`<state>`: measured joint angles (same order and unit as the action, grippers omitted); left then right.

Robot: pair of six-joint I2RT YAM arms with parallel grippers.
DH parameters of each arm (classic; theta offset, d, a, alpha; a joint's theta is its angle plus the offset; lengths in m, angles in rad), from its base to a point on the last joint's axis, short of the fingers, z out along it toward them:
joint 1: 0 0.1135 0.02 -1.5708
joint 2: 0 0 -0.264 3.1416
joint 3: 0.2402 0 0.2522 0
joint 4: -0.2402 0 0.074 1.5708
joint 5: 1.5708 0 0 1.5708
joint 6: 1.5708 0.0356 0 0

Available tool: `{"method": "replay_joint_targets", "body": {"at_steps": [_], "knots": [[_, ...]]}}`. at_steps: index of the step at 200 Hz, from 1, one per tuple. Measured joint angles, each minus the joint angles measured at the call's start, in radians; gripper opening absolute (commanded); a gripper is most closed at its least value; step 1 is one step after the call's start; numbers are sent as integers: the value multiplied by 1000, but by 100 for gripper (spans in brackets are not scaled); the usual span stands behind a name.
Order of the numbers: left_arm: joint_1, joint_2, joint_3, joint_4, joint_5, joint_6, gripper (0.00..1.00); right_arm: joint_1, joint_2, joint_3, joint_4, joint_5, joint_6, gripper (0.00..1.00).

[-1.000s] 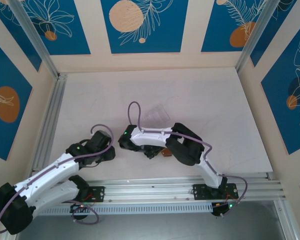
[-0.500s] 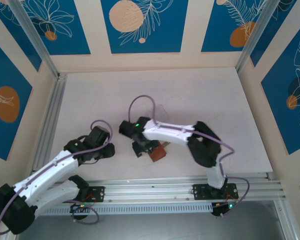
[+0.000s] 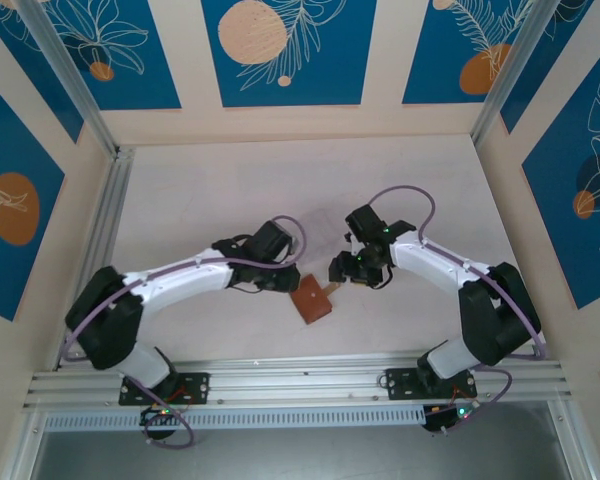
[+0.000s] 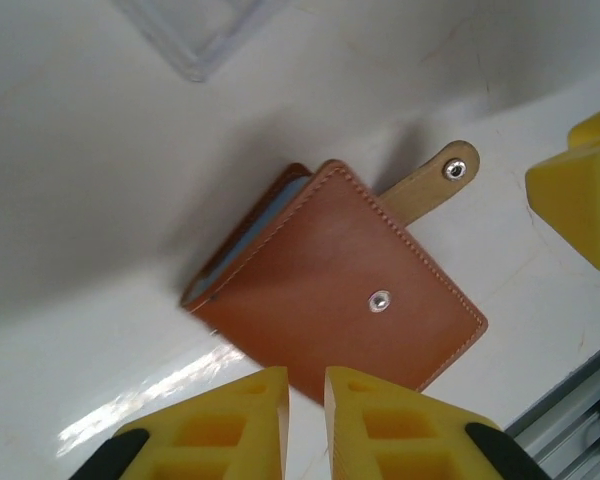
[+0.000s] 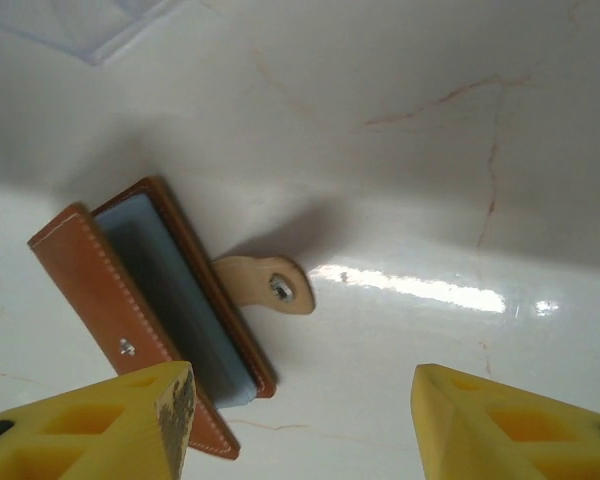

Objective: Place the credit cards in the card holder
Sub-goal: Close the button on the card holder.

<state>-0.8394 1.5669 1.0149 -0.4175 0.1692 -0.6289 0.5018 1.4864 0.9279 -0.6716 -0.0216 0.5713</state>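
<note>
The card holder (image 3: 313, 298), a brown leather wallet with a tan tab clasp (image 4: 435, 180), lies folded on the white table between both grippers. Its blue-grey lining (image 5: 175, 300) shows along one edge. My left gripper (image 3: 288, 283) hovers just left of it; in the left wrist view its yellow fingers (image 4: 230, 430) stand almost together over the card holder's (image 4: 350, 290) near corner, with nothing between them. My right gripper (image 3: 338, 272) is just right of the card holder (image 5: 130, 310), open wide (image 5: 300, 420) and empty. The credit cards are out of view.
A clear plastic box (image 4: 200, 30) sits just beyond the wallet and also shows as the clear box (image 5: 90, 30) in the right wrist view. The aluminium rail (image 3: 300, 375) runs along the table's near edge. One right finger (image 4: 580, 190) shows in the left wrist view.
The left arm has swung in from the near left to the wallet, its jaws narrowing. The right arm has pulled back off the wallet to the right, and its jaws have opened.
</note>
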Motion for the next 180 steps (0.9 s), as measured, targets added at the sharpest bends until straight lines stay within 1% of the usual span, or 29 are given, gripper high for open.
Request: {"method": "replay_joint_targets", "body": {"at_steps": [19, 41, 87, 117, 158, 180], "knots": [[-14, 65, 17, 24, 21, 0, 15, -39, 0, -34, 58, -59, 0, 58], [-21, 120, 24, 41, 37, 0, 15, -70, 12, -54, 120, -122, -2, 53], [-34, 195, 25, 74, 40, 0, 14, -90, 112, -55, 197, -197, -12, 44], [-37, 202, 25, 88, 39, 0, 13, -93, 129, -63, 211, -225, -19, 36], [-42, 204, 24, 92, 29, 0, 13, -98, 119, -89, 214, -269, -23, 32], [-43, 204, 20, 98, 29, -2, 13, -101, 111, -91, 216, -288, -24, 28]]}}
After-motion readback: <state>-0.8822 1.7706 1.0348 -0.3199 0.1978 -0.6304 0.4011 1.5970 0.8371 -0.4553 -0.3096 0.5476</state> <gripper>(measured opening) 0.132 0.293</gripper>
